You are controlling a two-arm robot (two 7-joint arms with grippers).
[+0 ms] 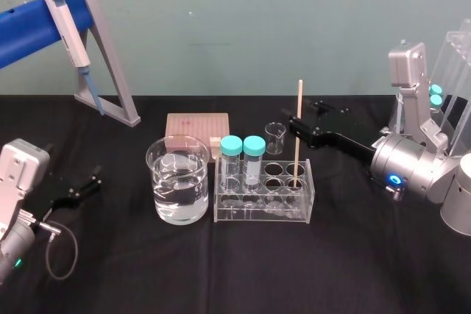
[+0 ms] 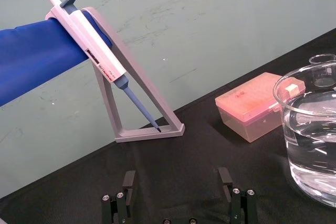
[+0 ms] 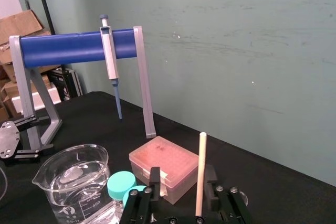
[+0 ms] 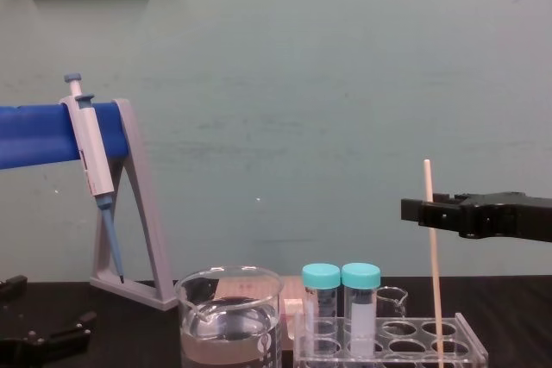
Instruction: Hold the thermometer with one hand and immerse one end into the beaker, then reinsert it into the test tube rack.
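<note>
Thermometer (image 1: 297,131) stands upright in a hole at the right end of the test tube rack (image 1: 261,212), just right of centre in the head view, its top well above everything else in the rack. Rack sits on the black desk (image 1: 221,270). Two teal-capped tubes (image 1: 242,146) stand side by side in its left end. Beaker (image 1: 177,180), roughly half full of clear liquid, stands just left of the rack, close beside it but apart. Right gripper (image 3: 181,182) reaches in level from the right of the frame at the height of the rod's upper part. Jaws open, one finger on each side of the rod, and the rod stands nearer one finger than the other. Cannot tell whether that finger touches it. In the chest view the fingertips extend a little past the rod toward frame centre. Left gripper (image 2: 177,179) sits low at the left edge of the head view, near the desk and well apart from the beaker, jaws open and holding nothing. Behind the beaker and rack: pinkish tip box (image 1: 197,126) and a small glass beaker (image 1: 274,138). Upper left: pipette (image 1: 68,23) hanging on the grey stand (image 1: 110,82) with its blue bar.
</note>
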